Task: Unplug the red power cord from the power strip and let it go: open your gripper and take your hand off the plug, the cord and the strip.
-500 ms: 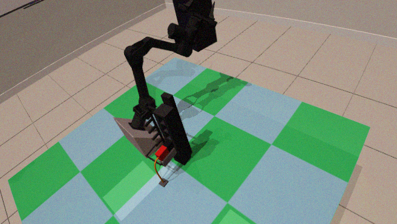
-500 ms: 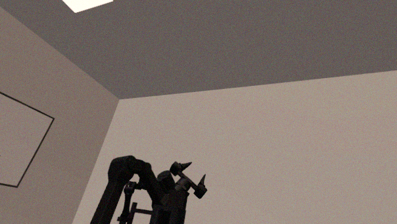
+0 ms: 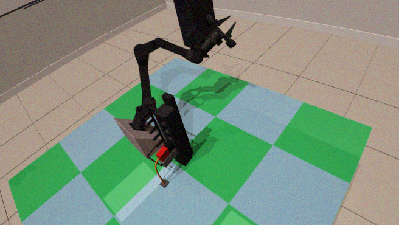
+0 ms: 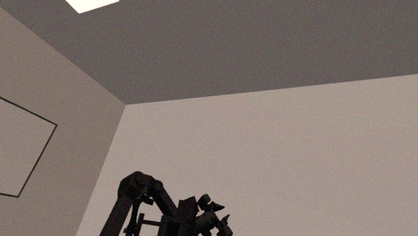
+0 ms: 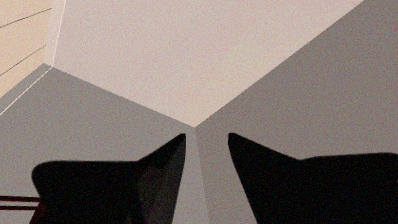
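Observation:
A red plug (image 3: 163, 152) sits against a small brown block (image 3: 169, 159) in the top view, low beside the dark upright. The block may be part of the power strip; whether the plug is seated in it cannot be told. An orange-looking cord (image 3: 156, 169) curves from the plug down to a small brown box. My gripper (image 3: 233, 19) (image 4: 226, 211) (image 5: 207, 138) is partly open and empty. It is high in the air, far from the plug, cord and block. Only wall and ceiling show between its fingers in the wrist view.
A tall black upright (image 3: 179, 134) stands right beside the plug. A sloped brown panel (image 3: 137, 138) is to its left, by the arm's base. The small brown box (image 3: 164, 183) lies on the green and blue checkered mat (image 3: 304, 170). A large black block (image 3: 194, 18) hangs behind my gripper.

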### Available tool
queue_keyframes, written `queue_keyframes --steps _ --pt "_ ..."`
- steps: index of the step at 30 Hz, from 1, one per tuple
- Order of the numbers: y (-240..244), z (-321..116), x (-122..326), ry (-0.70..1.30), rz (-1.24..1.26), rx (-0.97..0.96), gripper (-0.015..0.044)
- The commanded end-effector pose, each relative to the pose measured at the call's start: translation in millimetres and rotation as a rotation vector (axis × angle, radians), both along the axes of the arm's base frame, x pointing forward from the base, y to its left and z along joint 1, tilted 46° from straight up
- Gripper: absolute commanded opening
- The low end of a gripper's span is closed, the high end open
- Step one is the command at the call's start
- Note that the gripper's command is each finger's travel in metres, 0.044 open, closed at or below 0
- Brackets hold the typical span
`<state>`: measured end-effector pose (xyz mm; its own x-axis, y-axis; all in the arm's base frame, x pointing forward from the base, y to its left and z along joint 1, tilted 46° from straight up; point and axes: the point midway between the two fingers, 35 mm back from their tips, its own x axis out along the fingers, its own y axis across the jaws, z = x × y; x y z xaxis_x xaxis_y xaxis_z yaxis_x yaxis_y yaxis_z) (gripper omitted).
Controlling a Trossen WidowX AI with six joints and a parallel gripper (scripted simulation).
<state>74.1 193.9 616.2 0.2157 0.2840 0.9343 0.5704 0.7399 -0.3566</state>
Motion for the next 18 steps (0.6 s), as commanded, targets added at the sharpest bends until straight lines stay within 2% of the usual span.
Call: queue_keyframes --steps 1,5,15,18 --pt "38.1 -17.6 33.2 0.066 0.033 -0.134 0.016" --pt "69.1 -43.0 74.2 0.173 0.065 -0.257 0.016" --pt "93.6 -95.7 152.1 0.379 0.036 -0.433 0.016" --pt "99.6 -125.4 187.8 0.515 0.056 -0.491 0.016"
